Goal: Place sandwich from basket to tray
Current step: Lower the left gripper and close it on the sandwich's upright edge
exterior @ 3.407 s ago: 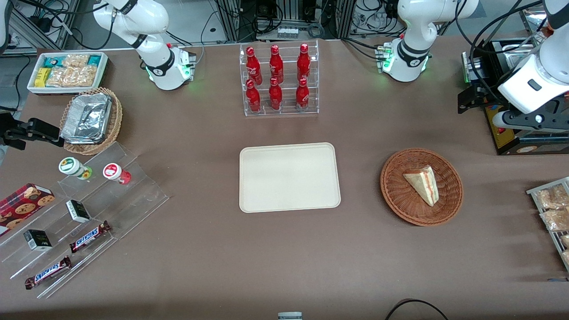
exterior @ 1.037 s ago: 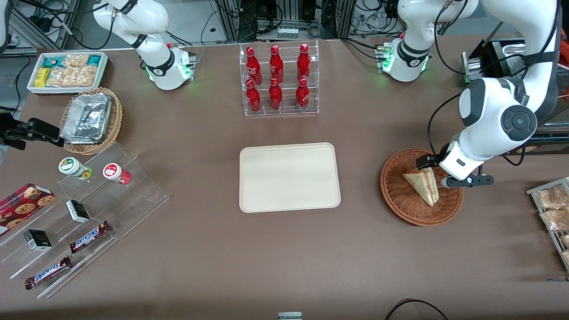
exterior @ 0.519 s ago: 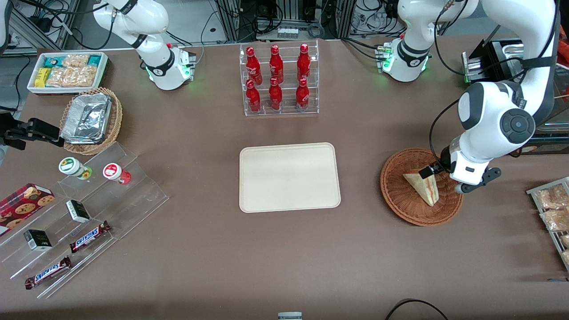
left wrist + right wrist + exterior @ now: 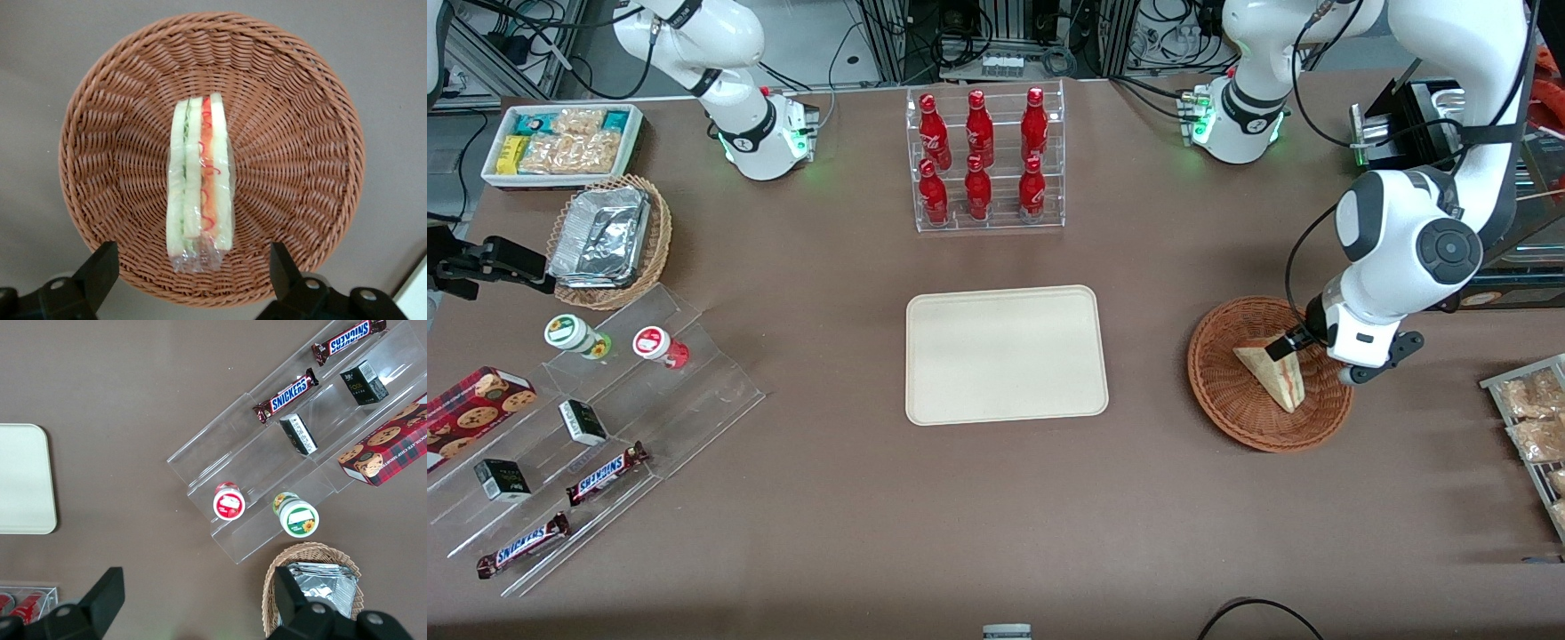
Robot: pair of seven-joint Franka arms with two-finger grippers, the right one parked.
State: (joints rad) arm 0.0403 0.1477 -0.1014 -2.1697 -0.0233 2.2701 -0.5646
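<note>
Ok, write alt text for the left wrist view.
A wrapped sandwich with white bread and red and green filling lies on edge in a round reddish-brown wicker basket on a brown table. The open gripper hovers above it, fingers either side.

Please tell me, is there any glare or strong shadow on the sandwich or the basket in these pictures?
Left wrist view: small glints on the sandwich's clear wrap, even light on the basket, the open tool hanging above it. Front view: the arm shades the basket only softly; no harsh glare.
</note>
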